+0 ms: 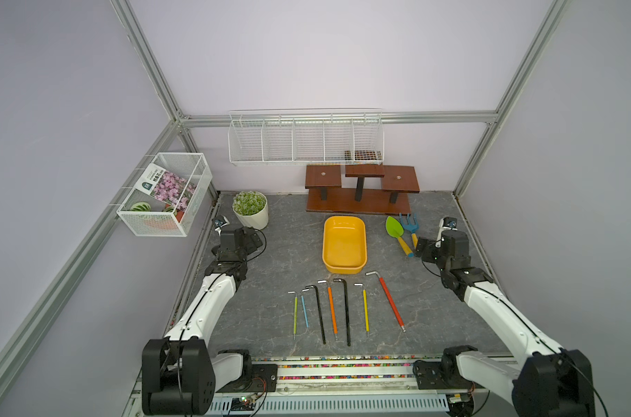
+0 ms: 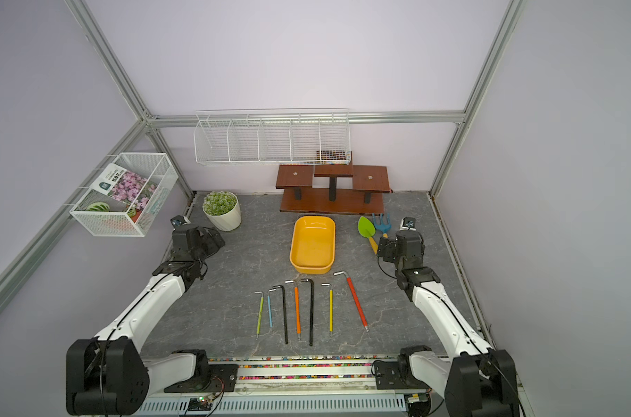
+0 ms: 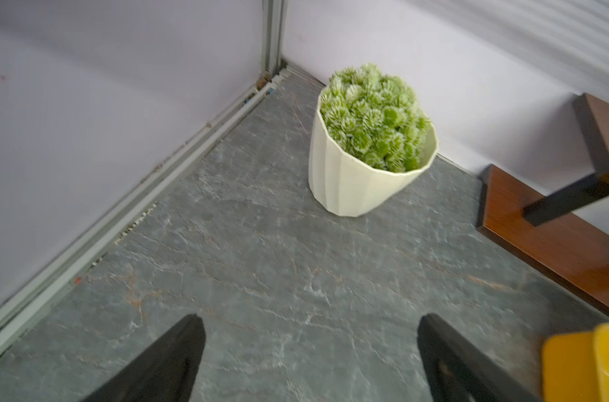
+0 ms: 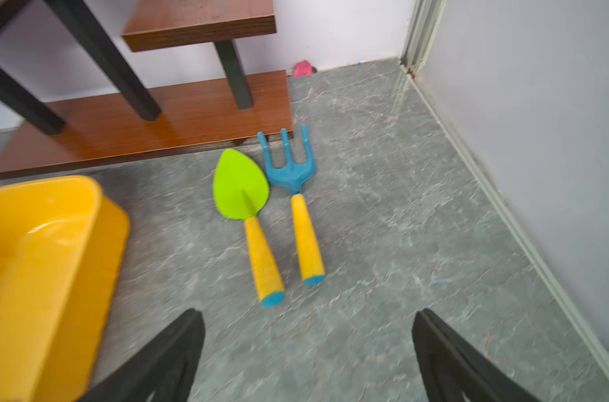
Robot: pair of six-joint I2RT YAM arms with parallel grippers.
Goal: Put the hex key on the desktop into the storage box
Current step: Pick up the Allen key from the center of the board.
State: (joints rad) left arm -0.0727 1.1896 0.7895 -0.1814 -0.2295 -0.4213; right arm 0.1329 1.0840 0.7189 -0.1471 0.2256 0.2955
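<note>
Glossy round-cornered storage box [image 1: 344,242] — L-bent hex keys [image 1: 346,310] on veined desktop [image 1: 281,260].

Potted plant [image 1: 250,216], trowel [image 4: 241,184], rake [image 4: 289,170], wooden stand [image 1: 357,206], perhaps pink scrap [image 4: 302,68]

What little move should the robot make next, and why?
Probably swing the open right hand over to the red hex key, the nearest one to it. All seven hex keys lie on the desktop, the storage box is empty, and that hand holds nothing.
</note>
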